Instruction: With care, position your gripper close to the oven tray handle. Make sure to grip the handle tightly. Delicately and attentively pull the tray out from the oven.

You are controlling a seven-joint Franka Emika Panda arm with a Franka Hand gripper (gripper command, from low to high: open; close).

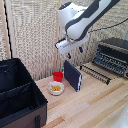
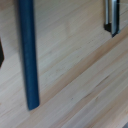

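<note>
Exterior view: a pale wooden surface [image 1: 95, 105] stands in front of a woven beige wall. The white arm reaches down from the upper right of this view, and its gripper [image 1: 73, 52] hangs in the air above the middle of the surface, holding nothing. Its 2 short dark fingers [image 1: 80, 49] point downward; they are spread apart. Directly below the gripper stands a dark blue slab [image 1: 73, 75], upright on its edge. To the exterior view's left of the slab sits a small red cup [image 1: 58, 76], and just in front of the cup a white bowl [image 1: 56, 88] with yellow bits inside. A large black case [image 1: 17, 95], open at the top, fills the lower left corner. At the exterior view's right edge sits the oven [image 1: 114, 54], black and grey. The tray [image 1: 95, 73], a long dark wire rack, lies between the slab and the oven, just in front of the oven, and the gripper is well apart from it. Its handle is too small to make out.

Wrist view: the camera looks down on blurred wood planks. The slab's [image 2: 27, 55] thin top edge runs across the picture as a long blue strip. 1 dark finger [image 2: 112, 19] shows at one edge and a dark sliver at the opposite edge, which suggests the fingers are spread apart. Nothing sits between them.
</note>
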